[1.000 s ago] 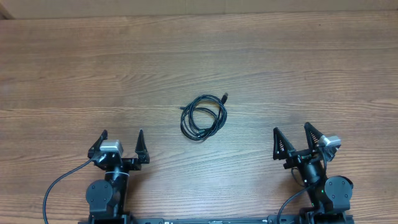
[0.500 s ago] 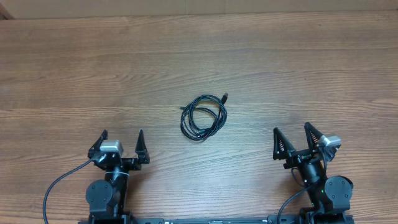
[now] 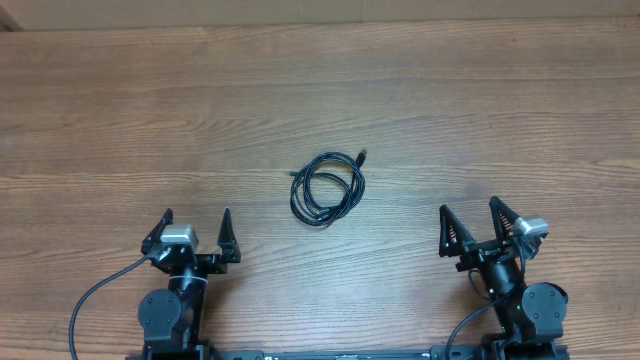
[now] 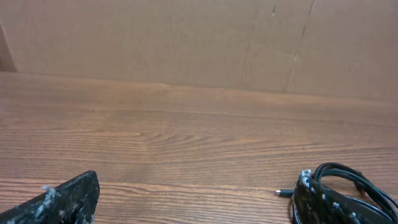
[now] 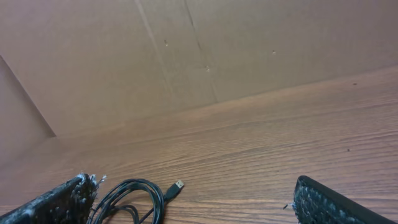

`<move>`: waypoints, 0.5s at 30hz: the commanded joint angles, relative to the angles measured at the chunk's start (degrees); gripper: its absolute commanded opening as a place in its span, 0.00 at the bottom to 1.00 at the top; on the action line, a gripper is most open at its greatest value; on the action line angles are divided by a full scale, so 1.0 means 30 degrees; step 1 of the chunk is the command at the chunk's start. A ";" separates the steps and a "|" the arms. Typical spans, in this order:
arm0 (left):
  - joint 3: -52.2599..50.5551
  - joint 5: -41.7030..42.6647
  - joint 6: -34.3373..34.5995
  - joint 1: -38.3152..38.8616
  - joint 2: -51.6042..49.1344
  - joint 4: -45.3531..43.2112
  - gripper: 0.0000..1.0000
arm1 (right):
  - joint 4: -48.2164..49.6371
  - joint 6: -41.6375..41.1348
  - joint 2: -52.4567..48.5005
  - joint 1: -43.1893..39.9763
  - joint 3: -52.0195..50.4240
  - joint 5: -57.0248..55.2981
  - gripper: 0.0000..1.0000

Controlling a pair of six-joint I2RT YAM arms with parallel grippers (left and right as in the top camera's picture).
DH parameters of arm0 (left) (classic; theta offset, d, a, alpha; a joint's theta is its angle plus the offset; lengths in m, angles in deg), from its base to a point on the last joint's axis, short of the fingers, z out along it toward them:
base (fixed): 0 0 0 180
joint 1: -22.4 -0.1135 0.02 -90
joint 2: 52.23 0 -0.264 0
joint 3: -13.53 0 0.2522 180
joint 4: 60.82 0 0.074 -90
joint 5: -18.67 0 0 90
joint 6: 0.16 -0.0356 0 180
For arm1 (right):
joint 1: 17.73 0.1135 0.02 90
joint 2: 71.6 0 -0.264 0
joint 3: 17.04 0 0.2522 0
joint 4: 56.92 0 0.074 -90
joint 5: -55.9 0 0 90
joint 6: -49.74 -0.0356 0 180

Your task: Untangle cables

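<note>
The cables (image 3: 327, 188) lie as one small loose coil of thin black cord near the middle of the counter (image 3: 150, 100), flat on the wood and touched by nothing; one small plug end (image 3: 363, 156) sticks out at the coil's far right, and another short end (image 3: 293, 175) points left from its left edge; how many cords make up the coil is too fine to tell from overhead. In the left wrist view the coil (image 4: 348, 180) shows at the lower right, partly behind the right-hand finger (image 4: 311, 202), with a plug tip (image 4: 284, 192) poking out to the left; in the right wrist view it (image 5: 134, 196) sits at the lower left beside the left-hand finger (image 5: 56, 202), a pale-tipped plug (image 5: 177, 185) reaching right.

The left hand (image 3: 196, 215) hovers at the near left of the counter, well apart from the coil, its jaws spread wide and holding nothing; the right hand (image 3: 468, 207) stands at the near right, likewise released and empty, also well clear of the cords. Both point toward the far side.

A thicker black wire (image 3: 95, 295) loops out from the left arm's base; another (image 3: 465, 325) curves at the right arm's base. A plain cardboard wall (image 4: 186, 37) closes the far edge of the counter.
</note>
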 commanded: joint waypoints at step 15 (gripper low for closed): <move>-0.0109 0.0073 -0.0007 0.0124 0.0182 -0.0029 1.00 | 0.0109 0.0095 0.0175 -0.0073 -0.0197 -0.0415 1.00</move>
